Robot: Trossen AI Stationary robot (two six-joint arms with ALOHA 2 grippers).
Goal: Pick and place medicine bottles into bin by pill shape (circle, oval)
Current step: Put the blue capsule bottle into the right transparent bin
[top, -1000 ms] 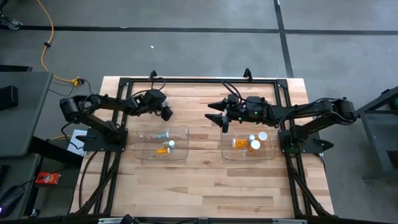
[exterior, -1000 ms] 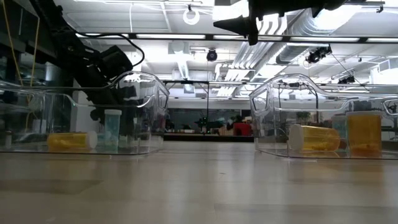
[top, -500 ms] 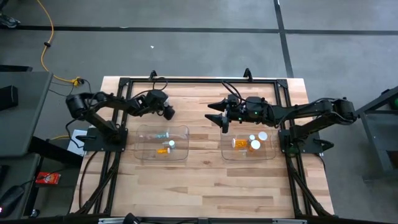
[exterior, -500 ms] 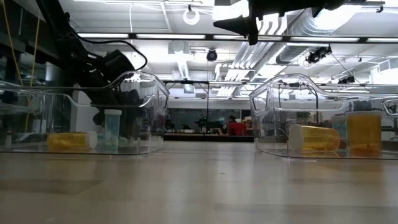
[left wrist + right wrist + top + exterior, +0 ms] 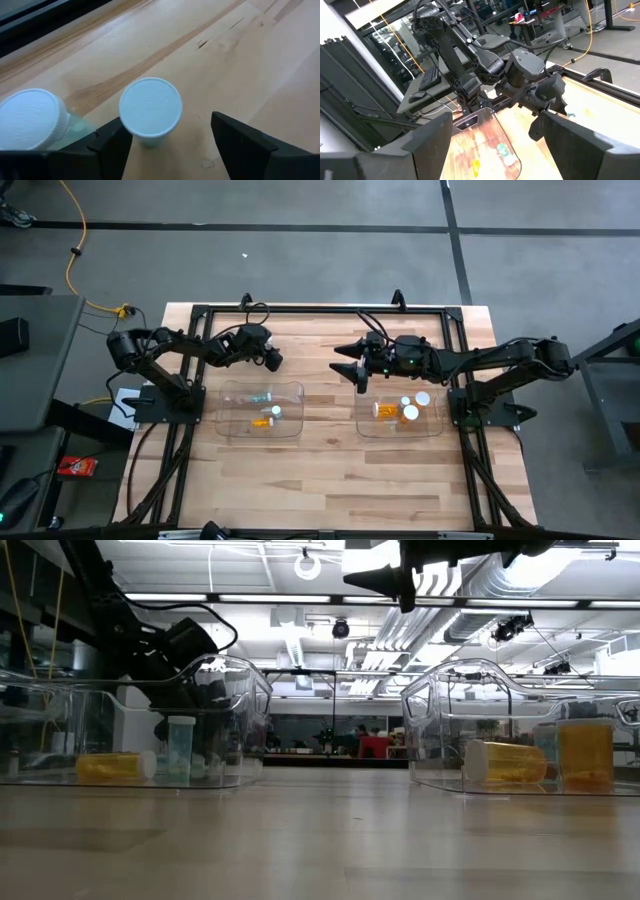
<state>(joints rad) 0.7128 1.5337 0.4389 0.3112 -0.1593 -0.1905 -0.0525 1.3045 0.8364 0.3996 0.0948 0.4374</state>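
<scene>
My left gripper (image 5: 272,360) is open, low over the table just behind the far wall of the left bin (image 5: 228,388). In the left wrist view its fingers (image 5: 167,122) stand on either side of an upright bottle with a white cap (image 5: 150,107), which is closer to one finger (image 5: 112,145). A second white-capped bottle (image 5: 30,120) lies beside it. My right gripper (image 5: 350,366) is open and empty, high above the table, left of the right bin (image 5: 432,428). Both bins hold amber and teal bottles.
The left bin holds a lying teal bottle (image 5: 262,395), an upright one (image 5: 276,410) and a lying amber one (image 5: 265,421). The right bin holds a lying amber bottle (image 5: 385,410) and upright white-capped ones (image 5: 410,413). Bare wood lies between the bins and along the near edge.
My left gripper has moved a little toward the table's right edge and slightly down behind the left bin. My right arm has kept still.
</scene>
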